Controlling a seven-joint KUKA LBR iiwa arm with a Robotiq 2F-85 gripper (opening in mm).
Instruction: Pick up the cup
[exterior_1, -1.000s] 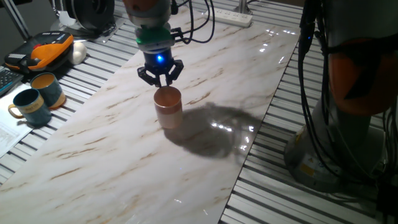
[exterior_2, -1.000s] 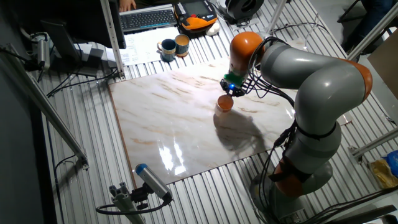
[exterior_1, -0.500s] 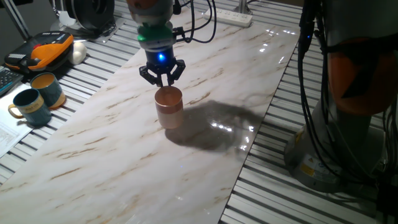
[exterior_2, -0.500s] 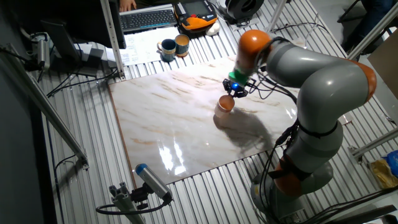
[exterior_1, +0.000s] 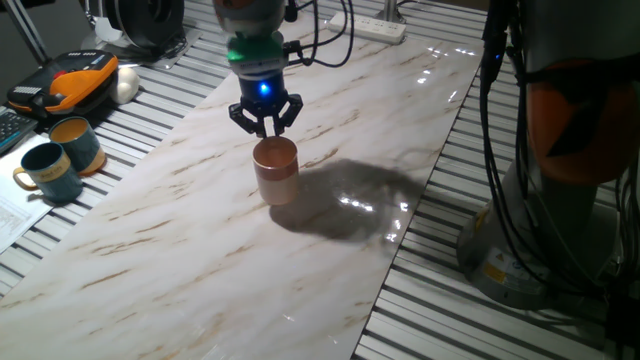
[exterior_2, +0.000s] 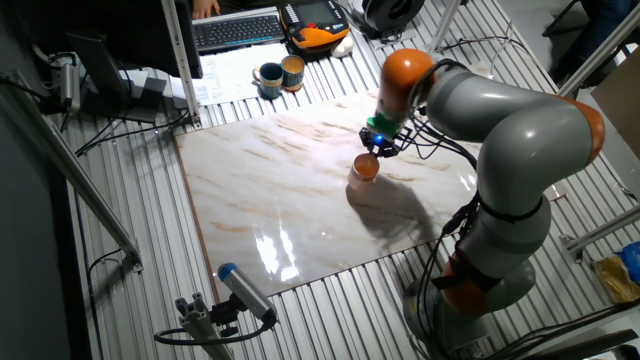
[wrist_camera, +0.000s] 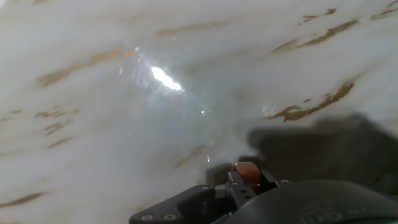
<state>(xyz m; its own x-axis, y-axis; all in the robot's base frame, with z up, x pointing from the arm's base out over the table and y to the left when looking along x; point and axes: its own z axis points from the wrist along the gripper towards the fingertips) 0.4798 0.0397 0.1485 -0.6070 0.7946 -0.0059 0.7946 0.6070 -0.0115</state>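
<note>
The cup (exterior_1: 276, 172) is a small pinkish-tan cylinder, upright near the middle of the marble tabletop (exterior_1: 200, 240). My gripper (exterior_1: 265, 128) comes down from above and its fingers are closed together on the cup's far rim. In the other fixed view the cup (exterior_2: 365, 168) hangs just below the gripper (exterior_2: 379, 150). The hand view shows only a small pinkish piece of the cup (wrist_camera: 247, 169) pinched between the fingers, with blurred marble beyond. I cannot tell whether the cup's base touches the table.
A dark teal mug (exterior_1: 47, 172) and a teal mug with an orange inside (exterior_1: 78, 143) stand off the marble at the left. An orange-black device (exterior_1: 75, 80) lies behind them. The robot base and cables (exterior_1: 560, 150) are at the right, and a keyboard (exterior_2: 235, 30) at the back.
The gripper has moved slightly to the right and the cup has moved with it, staying under the fingers. The fingers stay closed on the rim.
</note>
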